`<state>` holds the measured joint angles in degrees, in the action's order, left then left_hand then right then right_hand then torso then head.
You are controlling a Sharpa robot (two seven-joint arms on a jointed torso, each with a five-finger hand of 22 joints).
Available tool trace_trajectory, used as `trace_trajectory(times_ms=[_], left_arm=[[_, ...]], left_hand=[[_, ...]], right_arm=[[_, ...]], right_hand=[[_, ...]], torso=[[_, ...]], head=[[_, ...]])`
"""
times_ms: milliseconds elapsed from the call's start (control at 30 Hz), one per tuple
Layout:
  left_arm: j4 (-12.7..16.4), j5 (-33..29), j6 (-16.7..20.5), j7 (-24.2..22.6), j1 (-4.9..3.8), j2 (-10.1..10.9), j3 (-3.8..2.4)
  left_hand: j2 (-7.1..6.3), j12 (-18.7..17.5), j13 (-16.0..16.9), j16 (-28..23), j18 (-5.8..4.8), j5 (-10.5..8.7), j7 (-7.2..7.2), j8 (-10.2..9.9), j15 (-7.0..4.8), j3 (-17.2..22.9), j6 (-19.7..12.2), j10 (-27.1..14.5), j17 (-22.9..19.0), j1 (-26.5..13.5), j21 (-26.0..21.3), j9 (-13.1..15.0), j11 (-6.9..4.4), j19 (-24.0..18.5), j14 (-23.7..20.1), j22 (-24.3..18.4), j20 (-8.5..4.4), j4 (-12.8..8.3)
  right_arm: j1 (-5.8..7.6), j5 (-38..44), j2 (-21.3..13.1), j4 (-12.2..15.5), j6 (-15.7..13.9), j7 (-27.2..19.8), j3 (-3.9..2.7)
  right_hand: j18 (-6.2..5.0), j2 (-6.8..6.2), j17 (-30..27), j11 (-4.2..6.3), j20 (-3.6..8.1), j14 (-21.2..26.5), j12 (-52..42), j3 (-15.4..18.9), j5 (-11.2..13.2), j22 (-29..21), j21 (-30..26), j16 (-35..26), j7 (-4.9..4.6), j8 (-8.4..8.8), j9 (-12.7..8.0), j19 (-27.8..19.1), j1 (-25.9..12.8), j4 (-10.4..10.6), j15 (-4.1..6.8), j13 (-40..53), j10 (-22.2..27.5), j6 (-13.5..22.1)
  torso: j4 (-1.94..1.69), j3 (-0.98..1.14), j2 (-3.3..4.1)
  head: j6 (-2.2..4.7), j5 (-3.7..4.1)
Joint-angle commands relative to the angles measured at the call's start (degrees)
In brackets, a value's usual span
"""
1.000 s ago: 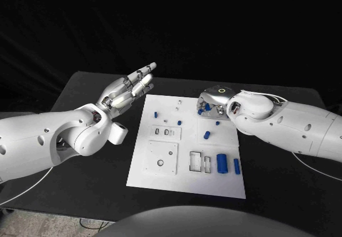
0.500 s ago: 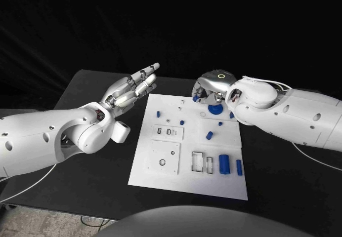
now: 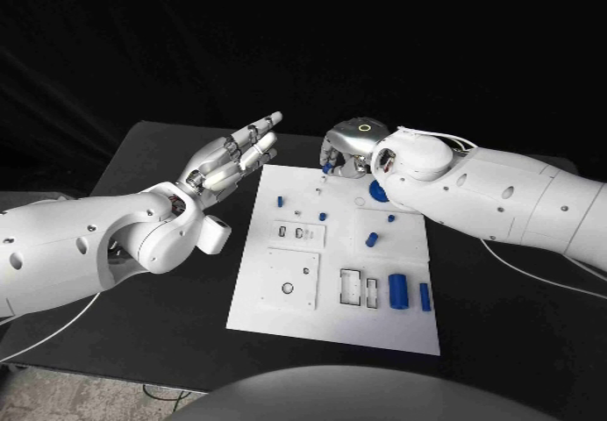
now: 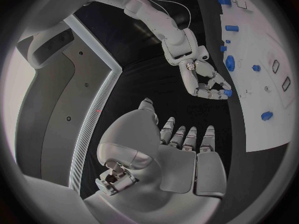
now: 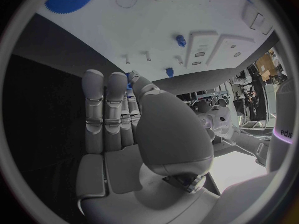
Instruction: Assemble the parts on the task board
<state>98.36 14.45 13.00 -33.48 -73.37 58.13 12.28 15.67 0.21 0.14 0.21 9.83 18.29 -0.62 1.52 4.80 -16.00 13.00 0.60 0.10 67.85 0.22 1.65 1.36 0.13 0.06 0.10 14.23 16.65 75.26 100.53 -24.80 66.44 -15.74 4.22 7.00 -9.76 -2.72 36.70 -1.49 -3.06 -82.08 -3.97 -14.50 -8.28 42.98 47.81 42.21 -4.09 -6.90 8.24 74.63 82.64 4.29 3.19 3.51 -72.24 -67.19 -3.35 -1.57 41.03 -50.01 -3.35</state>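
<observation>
A white task board (image 3: 335,303) lay on the black table (image 3: 152,289), with small blue parts (image 3: 396,290) scattered across it. The left hand (image 3: 234,160) hovered beside the board's left edge, fingers straight and apart, holding nothing. The right hand (image 3: 348,153) hung over the board's far edge, pinching a small blue part (image 4: 228,92) at its fingertips.

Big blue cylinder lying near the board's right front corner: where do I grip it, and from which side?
Pinch the big blue cylinder across its middle, from straight above: it lies flat, its curved sides facing the white insert and the thinner blue pin beside it, with gaps for fingertips.
</observation>
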Motion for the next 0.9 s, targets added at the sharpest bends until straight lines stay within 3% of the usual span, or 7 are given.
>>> trace_trajectory(times_ms=[33, 300, 900], left_arm=[[0.03, -0.02, -1.04, -0.72, -0.03, -0.16, -0.02], [0.04, -0.02, -1.09, -0.65, -0.03, -0.22, -0.03], [-0.10, -0.02, -1.30, -0.42, -0.03, -0.51, -0.03]], left_hand=[[0.13, -0.04, 0.04, -0.21, 0.47, 0.30, 0.03, 0.22, 0.13, 0.42, -0.01, -0.01, -0.10, 0.57, -0.22, 0.07, 0.25, -0.13, -0.06, -0.10, 0.30, -0.02], [0.14, -0.04, 0.04, -0.21, 0.47, 0.44, 0.00, 0.22, 0.12, 0.44, -0.04, 0.00, -0.10, 0.65, -0.22, 0.07, 0.30, -0.13, -0.06, -0.10, 0.30, 0.00], [0.35, -0.03, 0.05, -0.21, 0.47, 1.04, -0.03, 0.20, 0.22, 0.72, -0.07, 0.05, -0.10, 1.17, -0.22, 0.06, 0.71, -0.13, -0.06, -0.10, 0.37, -0.05]], right_arm=[[-0.26, -0.29, 1.08, -1.81, 1.12, 0.78, -0.02], [-0.64, -0.32, 2.40, -4.00, 1.88, 1.85, -0.02], [-1.76, -0.53, 2.68, -4.89, 2.62, 1.57, -0.02]], right_hand=[[0.98, -0.19, 0.11, -0.25, 0.17, -0.40, 0.43, -0.53, -0.39, 0.17, 0.46, 0.44, 0.06, 0.15, 3.45, 0.18, -0.54, 0.54, 0.09, 0.04, 0.33, 0.24], [0.95, -0.31, -0.05, -0.42, 0.14, -0.22, 0.49, -0.70, -0.33, 0.25, 0.42, 0.33, -0.04, 0.50, 3.49, -0.09, -0.69, 0.67, 0.05, 0.04, 0.74, 0.64], [0.82, -0.61, -0.95, -0.60, 0.04, 0.54, 0.48, -1.08, -0.09, -0.02, -0.16, -0.54, -0.13, 1.13, 3.55, -0.97, -0.93, 0.86, -0.06, 0.06, 1.58, 1.33]], torso=[[-0.29, 0.01, 0.19], [-0.16, -0.01, 0.09], [-0.14, 0.02, 0.11]], head=[[0.01, 0.18], [0.01, 0.08], [0.01, -0.23]])
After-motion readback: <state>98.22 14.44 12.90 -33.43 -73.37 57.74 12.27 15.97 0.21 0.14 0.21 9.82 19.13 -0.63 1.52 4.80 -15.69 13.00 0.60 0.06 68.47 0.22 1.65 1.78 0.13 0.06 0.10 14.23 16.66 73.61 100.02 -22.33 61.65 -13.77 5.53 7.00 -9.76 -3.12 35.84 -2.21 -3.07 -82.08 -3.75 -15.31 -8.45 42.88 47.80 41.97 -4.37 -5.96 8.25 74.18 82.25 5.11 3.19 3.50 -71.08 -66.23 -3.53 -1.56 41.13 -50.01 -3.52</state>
